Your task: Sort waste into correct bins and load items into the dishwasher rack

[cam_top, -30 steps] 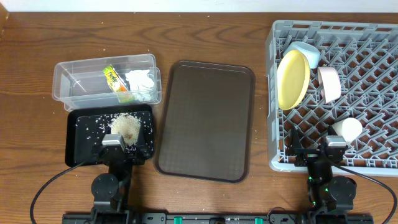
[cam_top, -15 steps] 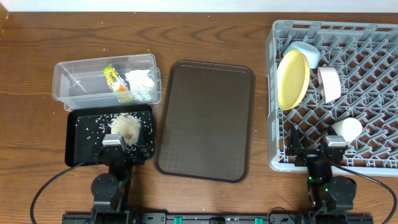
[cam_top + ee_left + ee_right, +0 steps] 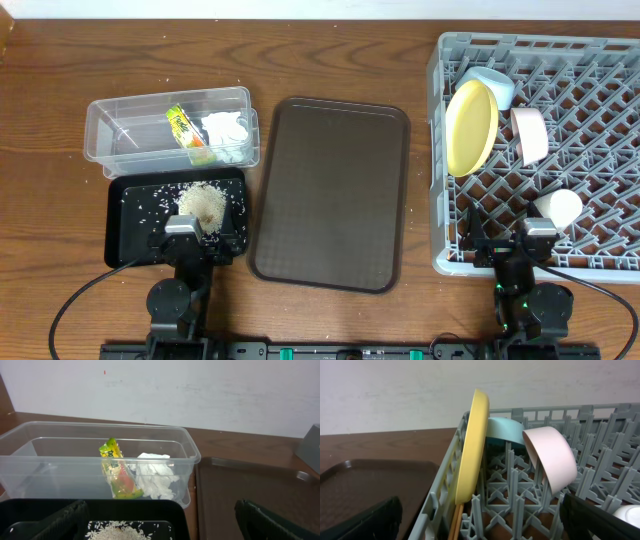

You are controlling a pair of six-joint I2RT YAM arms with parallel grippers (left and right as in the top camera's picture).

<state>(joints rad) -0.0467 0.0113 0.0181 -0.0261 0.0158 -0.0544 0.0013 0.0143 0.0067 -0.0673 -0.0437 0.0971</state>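
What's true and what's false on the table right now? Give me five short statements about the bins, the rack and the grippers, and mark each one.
1. The wrapper lies in the tub. True.
2. The napkin lies on the brown tray. False: it is in the tub, beside the wrapper.
3. The rice is piled in the black tray. True.
4. The plate lies flat in the rack. False: it stands on edge.
5. Both grippers are shut. False: the left gripper and the right gripper are open and hold nothing.
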